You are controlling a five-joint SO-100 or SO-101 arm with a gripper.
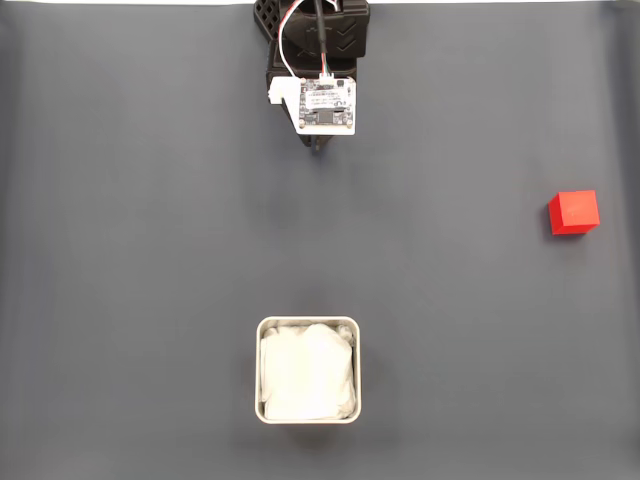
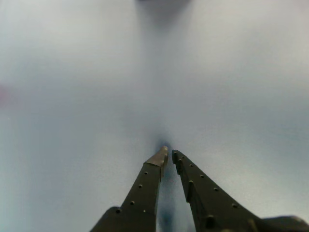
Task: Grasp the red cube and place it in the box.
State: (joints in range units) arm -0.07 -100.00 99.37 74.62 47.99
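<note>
The red cube [image 1: 573, 212] lies on the grey mat at the far right of the fixed view. The box [image 1: 307, 322], with a pale rim and white lining, stands at the bottom middle. My arm hangs at the top centre, and its gripper [image 1: 319, 148] is folded under the wrist board, far from both cube and box. In the wrist view the two black fingers of the gripper [image 2: 169, 153] nearly meet at their tips, shut with nothing between them, just over bare mat.
A dark grey mat [image 1: 130, 250] covers the table in the fixed view. A bright edge runs along the top behind the arm's base [image 1: 310, 20].
</note>
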